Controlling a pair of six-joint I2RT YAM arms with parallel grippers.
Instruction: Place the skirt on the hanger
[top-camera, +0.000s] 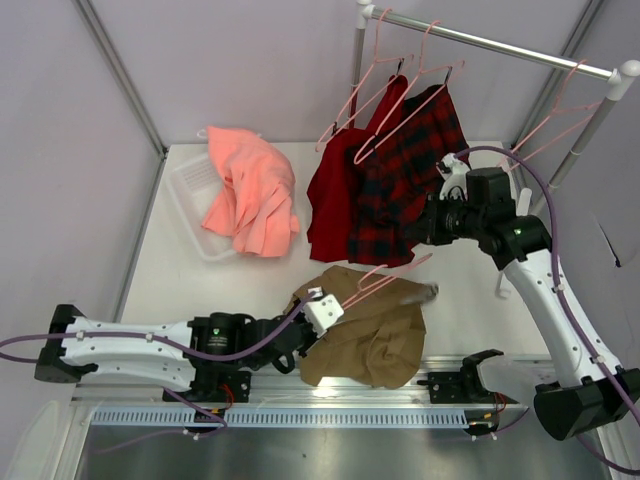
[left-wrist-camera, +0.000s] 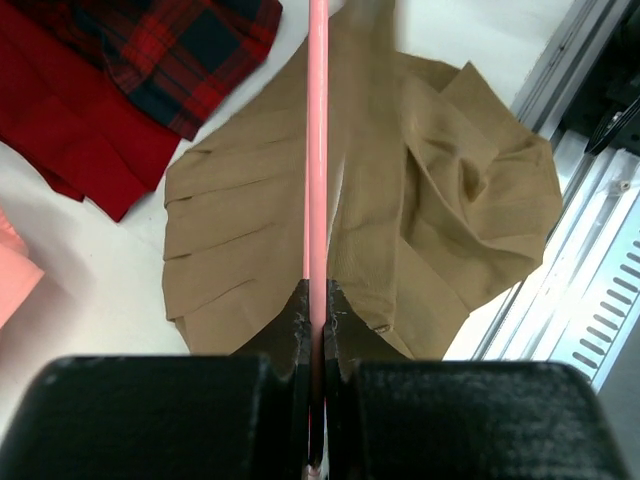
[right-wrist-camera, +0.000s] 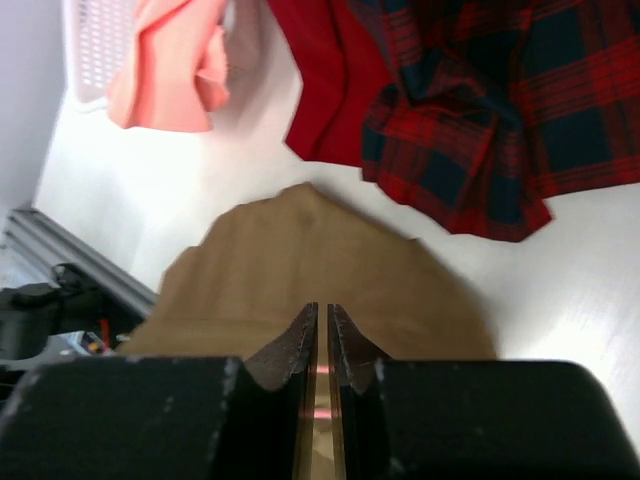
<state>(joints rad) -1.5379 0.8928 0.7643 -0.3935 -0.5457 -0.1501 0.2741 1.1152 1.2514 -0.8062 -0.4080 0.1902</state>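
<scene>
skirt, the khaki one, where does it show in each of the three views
Top external: the skirt lies at low centre, under the pink hanger.
Left wrist: the skirt fills the middle, with the hanger bar running up across it.
Right wrist: the skirt sits at lower centre.
Shared landmark: the plaid garment, above the skirt in every view.

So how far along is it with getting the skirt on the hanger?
Early. Done: the hanger is picked up, pinched by the left fingers. In hand: it is held across the skirt. Left: the skirt lies crumpled on the table, no part on the hanger.
</scene>
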